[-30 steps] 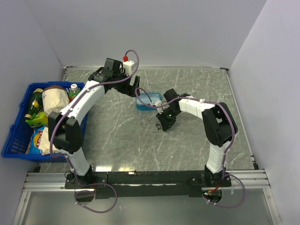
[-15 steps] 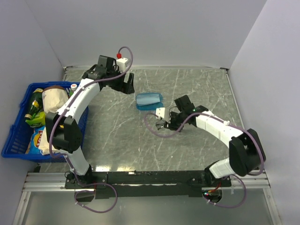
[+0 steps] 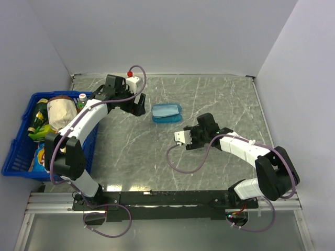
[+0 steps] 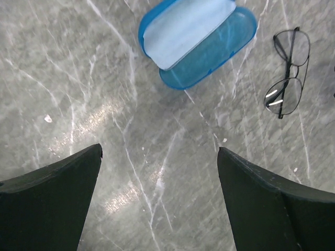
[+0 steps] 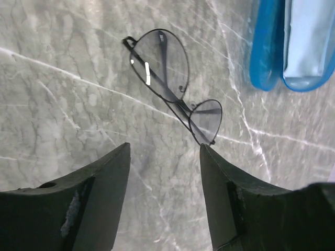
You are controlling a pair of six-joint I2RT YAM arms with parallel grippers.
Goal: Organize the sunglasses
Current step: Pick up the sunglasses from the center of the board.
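The sunglasses are laid on the surface near the blue case. The left fingers and right fingers are spread, with nothing gripped.

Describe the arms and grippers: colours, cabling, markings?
The left arm and right arm have white shells over black joints, a purple cable looped along each. The left gripper and right gripper have dark, wedge-shaped fingers. A red knob sits by the left wrist's white block. No lettering visible.
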